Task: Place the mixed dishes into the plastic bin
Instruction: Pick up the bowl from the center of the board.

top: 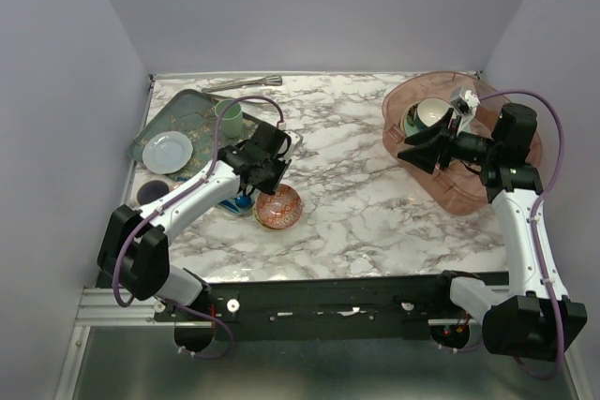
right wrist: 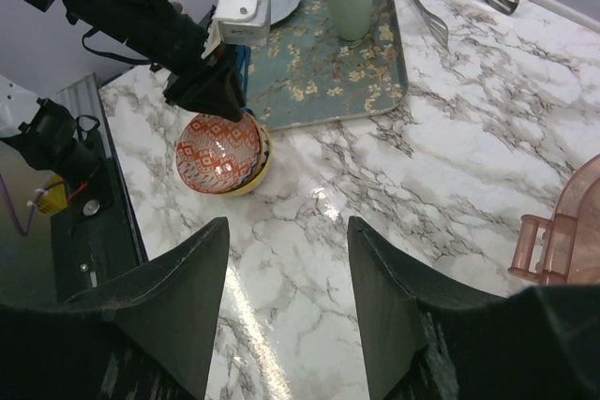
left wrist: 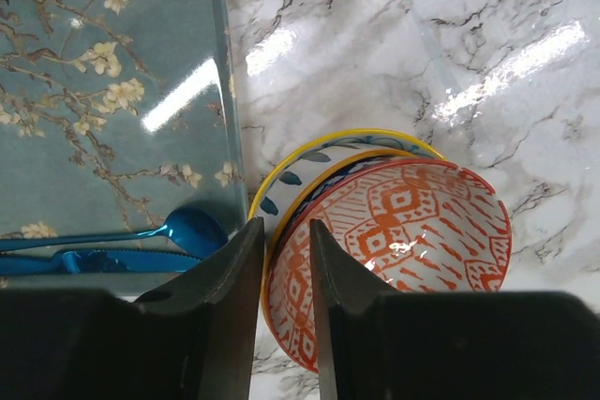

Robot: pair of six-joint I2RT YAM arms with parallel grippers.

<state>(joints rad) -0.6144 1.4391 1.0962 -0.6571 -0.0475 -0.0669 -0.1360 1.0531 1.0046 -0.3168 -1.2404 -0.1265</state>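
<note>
An orange-patterned bowl (left wrist: pixel 412 241) sits nested in the blue-yellow patterned bowl (left wrist: pixel 309 152) on the marble, just right of the tray. My left gripper (left wrist: pixel 286 227) (top: pixel 251 190) straddles their near rims, one finger outside and one inside the orange bowl, and both fingers are closing on the rims. The plastic bin (top: pixel 469 189) stands at the far right with a cream dish (top: pixel 429 111) in it. My right gripper (top: pixel 413 151) (right wrist: pixel 287 227) hangs open at the bin's left edge with nothing between its fingers. A pale plate (top: pixel 169 150) lies on the tray.
The dark-green floral tray (top: pixel 192 110) at the left also holds a mint cup (top: pixel 229 117) and a blue spoon (left wrist: pixel 192 229) with a blue knife. Metal tongs (top: pixel 246 83) lie by the back wall. A dark round cup (top: pixel 152 194) stands at the table's left edge.
</note>
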